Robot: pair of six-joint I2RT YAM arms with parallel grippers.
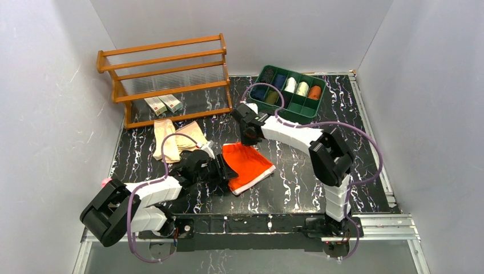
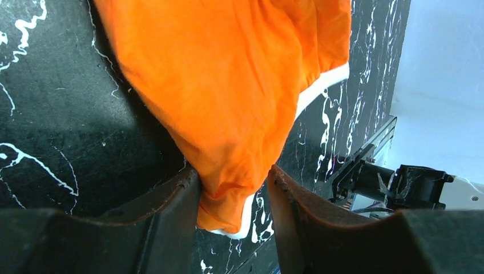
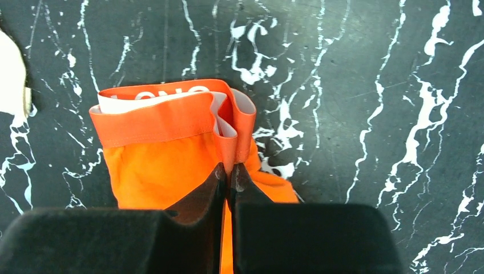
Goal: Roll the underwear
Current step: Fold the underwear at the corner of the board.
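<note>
The bright orange underwear (image 1: 251, 162) with white trim is partly lifted off the black marbled table, in the middle. My left gripper (image 1: 226, 171) is at its near-left corner. In the left wrist view the left gripper (image 2: 233, 172) is open around that orange corner (image 2: 228, 74): the cloth touches the left finger and a gap shows at the right one. My right gripper (image 1: 246, 137) is at the garment's far edge. In the right wrist view the right gripper (image 3: 229, 168) is shut on a fold of the orange waistband (image 3: 171, 117). The beige underwear (image 1: 171, 137) lies crumpled to the left.
A wooden rack (image 1: 165, 74) stands at the back left, with two small boxes (image 1: 162, 104) under it. At the back right, a green divided tray (image 1: 297, 116) holds several rolled garments. White walls close in both sides of the table.
</note>
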